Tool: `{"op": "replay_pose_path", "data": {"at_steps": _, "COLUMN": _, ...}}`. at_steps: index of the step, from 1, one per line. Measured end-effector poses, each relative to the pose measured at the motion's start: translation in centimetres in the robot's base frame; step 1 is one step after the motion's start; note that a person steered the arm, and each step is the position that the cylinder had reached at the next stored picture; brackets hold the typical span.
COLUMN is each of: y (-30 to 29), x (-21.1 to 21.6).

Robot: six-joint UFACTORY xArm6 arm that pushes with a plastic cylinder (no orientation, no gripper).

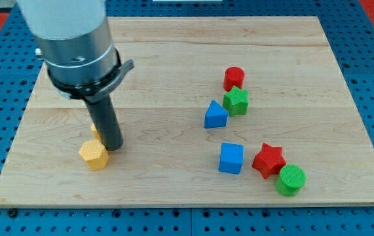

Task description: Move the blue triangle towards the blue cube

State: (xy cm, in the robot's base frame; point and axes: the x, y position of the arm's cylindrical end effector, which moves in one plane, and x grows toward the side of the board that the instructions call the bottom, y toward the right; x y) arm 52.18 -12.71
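Observation:
The blue triangle [215, 115] lies right of the board's middle. The blue cube [231, 158] sits a little below it and slightly to the right, a small gap apart. My tip [113, 147] is far to the view's left of both, touching or nearly touching the upper right edge of a yellow hexagon block [93, 155]. A second yellow block [95, 130] peeks out from behind the rod.
A green star [236, 100] touches the blue triangle's upper right, with a red cylinder [234, 78] just above it. A red star [268, 160] and a green cylinder [291, 179] lie right of the blue cube. The wooden board [173, 52] ends at a blue pegboard surround.

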Motion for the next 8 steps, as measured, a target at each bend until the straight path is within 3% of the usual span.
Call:
{"op": "replay_pose_path", "data": {"at_steps": 1, "y": 2.2, "x": -0.9}}
{"op": "replay_pose_path", "data": {"at_steps": 3, "y": -0.4, "x": -4.3}}
{"op": "replay_pose_path", "data": {"at_steps": 4, "y": 9.4, "x": -3.2}}
{"op": "replay_pose_path", "data": {"at_steps": 5, "y": 13.8, "x": -0.6}}
{"op": "replay_pose_path", "data": {"at_steps": 6, "y": 20.6, "x": -2.0}}
{"op": "replay_pose_path", "data": {"at_steps": 7, "y": 22.4, "x": -2.7}}
{"op": "replay_pose_path", "data": {"at_steps": 8, "y": 18.9, "x": -6.9}}
